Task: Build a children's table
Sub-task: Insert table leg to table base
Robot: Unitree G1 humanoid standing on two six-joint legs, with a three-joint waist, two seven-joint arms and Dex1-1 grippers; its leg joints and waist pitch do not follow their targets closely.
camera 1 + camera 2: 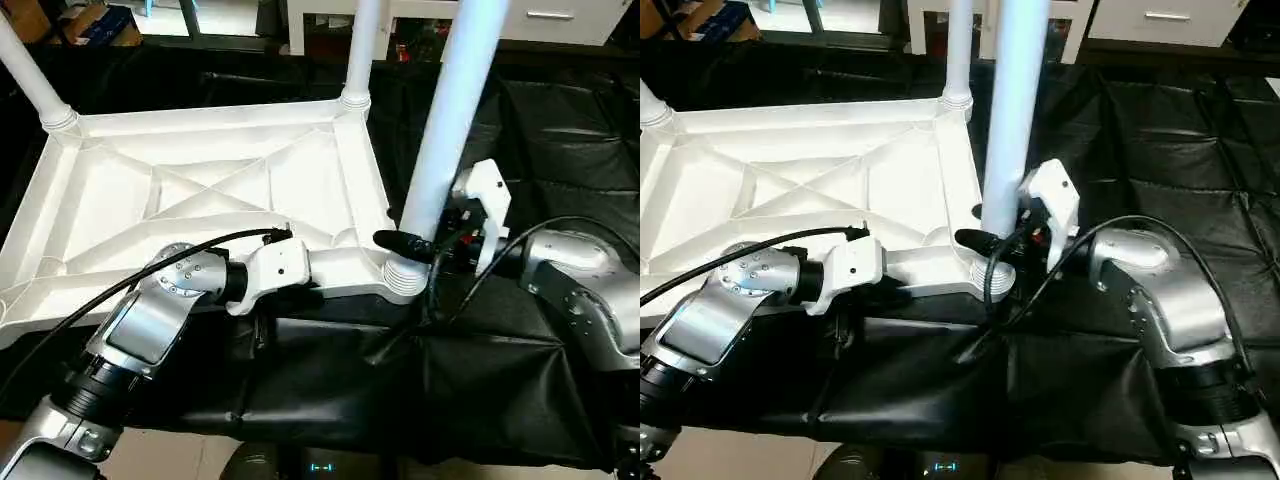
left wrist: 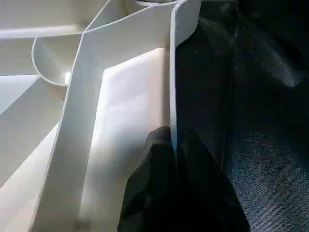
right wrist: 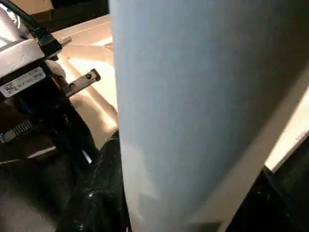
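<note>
Table top (image 1: 200,190) rim pinched by left hand (image 2: 173,145), right hand (image 1: 425,245) clamping near leg (image 1: 440,150)

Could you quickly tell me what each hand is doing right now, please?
Left hand: closed on the near rim of the tabletop.
Right hand: closed around the near-right leg, just above its socket.

Counting the parts in sight

One white tabletop (image 1: 200,190) is lying underside up; three white legs (image 1: 450,120) are standing in its corner sockets.
</note>
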